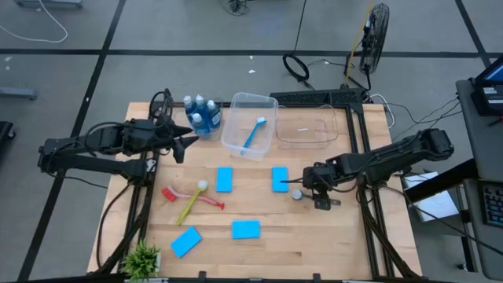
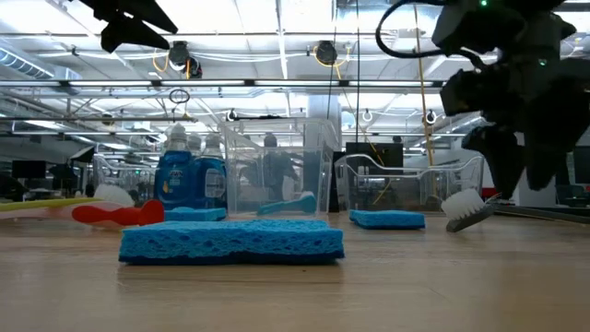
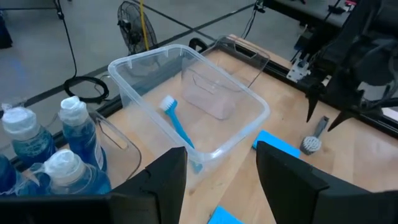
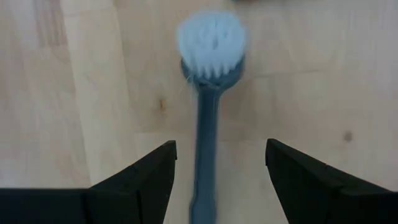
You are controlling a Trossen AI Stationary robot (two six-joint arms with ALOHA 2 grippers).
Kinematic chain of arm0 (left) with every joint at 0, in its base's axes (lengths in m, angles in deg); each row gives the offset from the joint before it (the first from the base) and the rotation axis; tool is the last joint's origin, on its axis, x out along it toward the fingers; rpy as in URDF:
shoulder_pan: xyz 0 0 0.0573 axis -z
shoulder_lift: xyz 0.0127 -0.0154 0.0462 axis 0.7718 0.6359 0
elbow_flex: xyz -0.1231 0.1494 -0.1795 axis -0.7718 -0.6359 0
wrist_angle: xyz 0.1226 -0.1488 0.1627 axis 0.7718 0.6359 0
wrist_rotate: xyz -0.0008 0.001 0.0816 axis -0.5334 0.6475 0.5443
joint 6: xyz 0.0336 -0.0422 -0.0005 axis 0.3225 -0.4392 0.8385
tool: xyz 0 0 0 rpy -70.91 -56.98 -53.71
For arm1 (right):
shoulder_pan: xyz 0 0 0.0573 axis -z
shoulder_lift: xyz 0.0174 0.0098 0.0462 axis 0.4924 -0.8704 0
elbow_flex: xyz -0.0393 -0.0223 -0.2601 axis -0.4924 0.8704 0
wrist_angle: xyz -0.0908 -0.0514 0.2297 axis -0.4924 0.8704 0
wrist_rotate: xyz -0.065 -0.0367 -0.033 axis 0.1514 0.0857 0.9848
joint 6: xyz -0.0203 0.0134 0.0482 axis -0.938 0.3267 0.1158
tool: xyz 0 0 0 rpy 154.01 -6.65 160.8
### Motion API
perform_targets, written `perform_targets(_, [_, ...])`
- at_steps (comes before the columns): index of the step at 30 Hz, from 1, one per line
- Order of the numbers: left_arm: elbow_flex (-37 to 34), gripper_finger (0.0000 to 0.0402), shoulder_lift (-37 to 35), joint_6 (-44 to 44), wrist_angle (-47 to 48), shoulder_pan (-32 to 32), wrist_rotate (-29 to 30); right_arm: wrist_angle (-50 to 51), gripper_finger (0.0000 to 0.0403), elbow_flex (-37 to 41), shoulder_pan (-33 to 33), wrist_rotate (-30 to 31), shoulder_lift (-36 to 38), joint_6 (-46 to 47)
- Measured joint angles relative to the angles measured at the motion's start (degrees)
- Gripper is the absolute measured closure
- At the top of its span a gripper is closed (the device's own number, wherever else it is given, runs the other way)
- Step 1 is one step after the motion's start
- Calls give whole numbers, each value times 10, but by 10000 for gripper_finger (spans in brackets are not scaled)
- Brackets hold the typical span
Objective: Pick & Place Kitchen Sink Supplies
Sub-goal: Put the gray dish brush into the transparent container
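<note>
The right claw (image 1: 313,191) hangs over the right-hand part of the counter (image 1: 346,244), fingers (image 4: 140,177) spread wide with nothing gripped. A grey-handled brush (image 4: 206,106) lies on the wood directly under it, the handle running between the two fingers without touching either; its white head (image 1: 297,195) sits just beside a blue sponge (image 1: 280,179).

The left claw (image 1: 189,141) is held above the counter near the far-left corner, fingers (image 3: 163,180) partly apart and empty. Close beside it stand the soap bottles (image 1: 202,112), a tight cluster of blue bottles with pale caps at the far edge.

A clear bin (image 1: 236,137) sits next to the bottles toward the middle of the far edge, and a blue brush (image 1: 253,132) lies inside it, white head toward the far side. A second clear bin (image 1: 310,141) stands just to its right.

On the left half of the counter a red brush (image 1: 208,200) and a yellow-green brush (image 1: 189,206) lie crossed over one another. Three more sponges are scattered: one in the middle (image 1: 224,179), one toward the near edge (image 1: 245,229), and one near the near-left corner (image 1: 185,242). A small potted plant (image 1: 142,258) stands at the near-left corner.
</note>
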Motion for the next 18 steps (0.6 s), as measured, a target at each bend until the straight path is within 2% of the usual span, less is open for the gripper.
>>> perform_targets(12, [0, 206, 0, -13, 0, 0, -7, -78, 173, 64, -24, -14, 0, 16])
perform_targets(18, [0, 206, 0, -15, -1, 0, -7, -102, 191, 93, -24, -11, 1, 39])
